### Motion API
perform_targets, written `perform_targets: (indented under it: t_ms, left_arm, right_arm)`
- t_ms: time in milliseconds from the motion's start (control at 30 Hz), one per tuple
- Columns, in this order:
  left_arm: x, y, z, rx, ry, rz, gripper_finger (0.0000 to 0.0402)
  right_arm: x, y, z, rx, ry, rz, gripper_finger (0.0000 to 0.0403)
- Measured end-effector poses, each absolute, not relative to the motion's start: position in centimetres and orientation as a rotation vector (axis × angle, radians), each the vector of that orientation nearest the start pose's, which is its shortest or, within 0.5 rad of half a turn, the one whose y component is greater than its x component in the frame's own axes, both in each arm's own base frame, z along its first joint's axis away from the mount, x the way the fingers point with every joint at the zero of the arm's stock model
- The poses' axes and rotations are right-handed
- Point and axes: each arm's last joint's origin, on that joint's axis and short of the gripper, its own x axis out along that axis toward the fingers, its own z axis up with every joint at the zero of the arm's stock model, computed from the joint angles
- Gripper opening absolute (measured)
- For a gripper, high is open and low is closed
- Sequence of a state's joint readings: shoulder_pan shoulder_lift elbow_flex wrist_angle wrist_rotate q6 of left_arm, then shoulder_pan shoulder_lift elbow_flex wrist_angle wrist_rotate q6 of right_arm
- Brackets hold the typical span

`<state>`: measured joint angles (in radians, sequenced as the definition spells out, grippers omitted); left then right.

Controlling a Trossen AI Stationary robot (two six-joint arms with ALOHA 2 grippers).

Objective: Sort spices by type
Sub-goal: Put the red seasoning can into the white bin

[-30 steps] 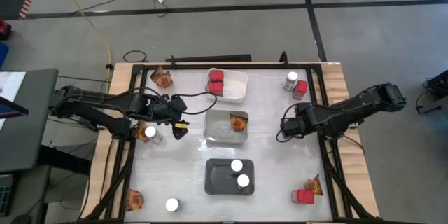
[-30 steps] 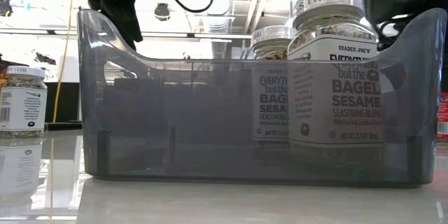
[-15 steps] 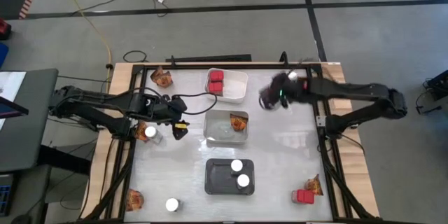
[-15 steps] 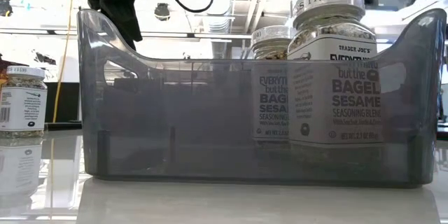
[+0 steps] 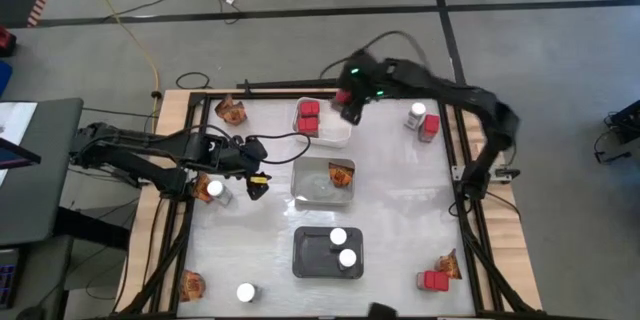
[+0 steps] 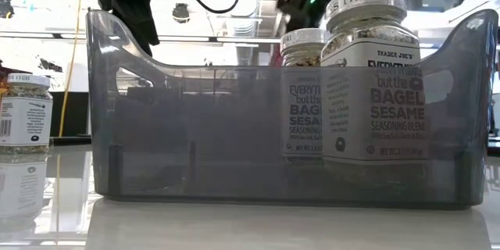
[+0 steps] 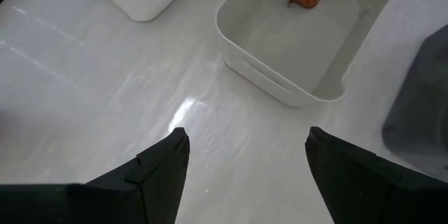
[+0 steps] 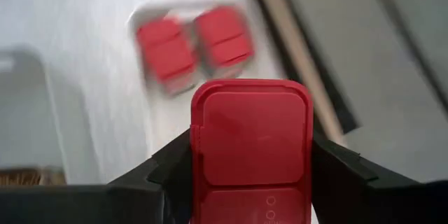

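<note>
Our right gripper [image 5: 347, 100] squeezes a red spice box between its fingers. From above, we see it at about 12 o'clock on the table [image 5: 400, 210], just over the right end of the white tray [image 5: 338, 132], which has two red boxes [image 5: 308, 117] inside. Our left gripper [image 5: 257, 182] waits at 9 o'clock with fingers apart and nothing in them, beside the clear tray [image 5: 315, 188] that has one orange packet [image 5: 342, 174]. Two white-lid jars [image 5: 343, 247] stand in the dark grey tray [image 5: 305, 255] at 6 o'clock.

In the low view we see the grey tray wall [image 6: 195, 133] up close, with two jars [image 6: 373, 78] behind it.

Left wrist view: the two fingers [image 7: 157, 175] stand wide apart over bare table.

Right wrist view: the fingers [image 8: 168, 171] press both sides of the red box [image 8: 252, 136].
</note>
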<state>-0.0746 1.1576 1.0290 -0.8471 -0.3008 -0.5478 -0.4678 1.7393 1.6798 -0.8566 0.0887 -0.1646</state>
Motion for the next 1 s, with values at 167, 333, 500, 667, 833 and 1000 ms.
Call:
perform_targets:
  t_ms: [167, 333, 500, 667, 833, 1000]
  left_arm:
    - [21.8, -0.8, 29.4, -0.357, 0.863, 0.479, 0.0274]
    - [21.8, -0.8, 29.4, -0.377, 0.856, 0.492, 0.0274]
    - [21.9, -0.7, 29.5, -0.368, 0.834, 0.53, 0.0274]
    - [21.9, -0.6, 29.5, -0.39, 0.819, 0.551, 0.0274]
    - [21.9, -0.6, 29.5, -0.395, 0.813, 0.56, 0.0274]
    - [21.9, -0.6, 29.5, -0.406, 0.804, 0.574, 0.0274]
  right_arm:
    - [35.1, -18.1, 28.4, 0.02, 1.121, -0.331, 0.0236]
    - [35.8, -20.0, 26.2, -0.008, 1.11, -0.332, 0.0236]
    - [36.4, -20.7, 24.8, -0.011, 1.093, -0.292, 0.0235]
    - [36.4, -21.2, 24.6, -0.043, 1.095, -0.28, 0.0235]
    - [36.7, -21.3, 24.8, -0.114, 1.07, -0.255, 0.0235]
    - [37.0, -21.7, 23.4, -0.093, 1.081, -0.234, 0.0235]
